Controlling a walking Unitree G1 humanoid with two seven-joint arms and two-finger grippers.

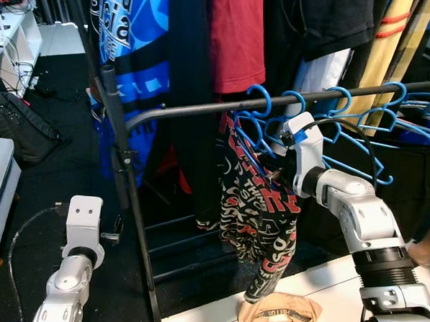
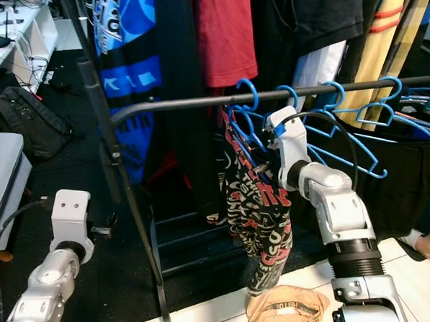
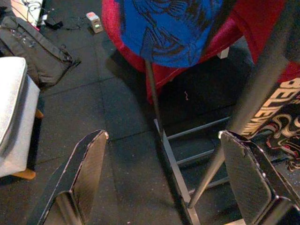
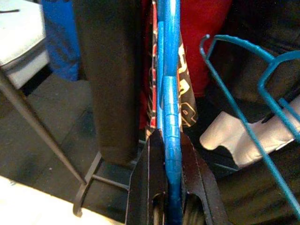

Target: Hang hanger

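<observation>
A blue hanger (image 4: 168,93) carries a black, red and white patterned garment (image 1: 263,207). Its hook (image 1: 260,97) curls over the dark lower rail (image 1: 196,111) of the clothes rack. My right gripper (image 4: 169,138) is shut on the hanger's wire at its lower outer end, with the arm (image 1: 356,212) reaching up from the lower right. Low on the left, beside the rack's upright post (image 1: 127,178), my left gripper (image 3: 164,154) stands open with nothing between its fingers (image 3: 86,164).
Several empty blue hangers (image 1: 361,118) hang on the same rail to the right. Blue, red and black shirts (image 1: 232,32) hang above. A black bag (image 1: 22,126) lies on the floor at left. A tan bag (image 1: 282,316) rests on the white floor (image 1: 324,282). A person's foot (image 1: 428,248) shows at the right edge.
</observation>
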